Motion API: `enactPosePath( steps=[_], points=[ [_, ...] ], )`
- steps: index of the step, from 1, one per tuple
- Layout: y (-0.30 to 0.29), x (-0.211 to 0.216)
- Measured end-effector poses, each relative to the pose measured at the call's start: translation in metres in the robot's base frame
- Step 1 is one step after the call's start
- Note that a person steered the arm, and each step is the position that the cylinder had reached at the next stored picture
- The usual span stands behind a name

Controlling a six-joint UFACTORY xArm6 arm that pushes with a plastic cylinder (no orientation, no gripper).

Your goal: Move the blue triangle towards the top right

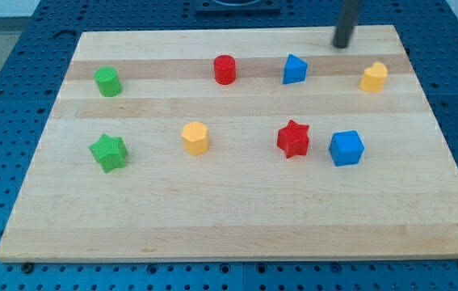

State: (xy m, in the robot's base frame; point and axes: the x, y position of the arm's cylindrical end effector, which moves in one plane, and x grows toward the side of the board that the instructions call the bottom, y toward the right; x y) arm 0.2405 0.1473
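Observation:
The blue triangle [294, 69] stands on the wooden board in the upper row, right of centre. My tip [342, 45] is the lower end of the dark rod near the board's top edge. It sits up and to the right of the blue triangle, apart from it, with a clear gap between them. A yellow block [374, 78] lies to the right of the triangle. A red cylinder [224, 69] lies to its left.
A green cylinder [107, 82] is at the upper left and a green star [108, 152] below it. A yellow hexagonal block [195, 137], a red star [293, 138] and a blue cube [346, 148] form the lower row. The board's bare wood [212, 218] rests on blue pegboard.

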Motion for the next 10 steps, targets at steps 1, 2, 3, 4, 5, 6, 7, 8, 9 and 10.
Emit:
enactPosePath(
  steps=[1,2,3,4,5,6,7,8,9,10],
  points=[
    [-0.068,0.001],
    [-0.093,0.011],
    [-0.093,0.036],
    [-0.093,0.050],
    [-0.091,0.060],
    [-0.091,0.078],
    [-0.083,0.092],
    [-0.032,0.081],
    [0.010,0.043],
    [0.014,0.028]
  ],
)
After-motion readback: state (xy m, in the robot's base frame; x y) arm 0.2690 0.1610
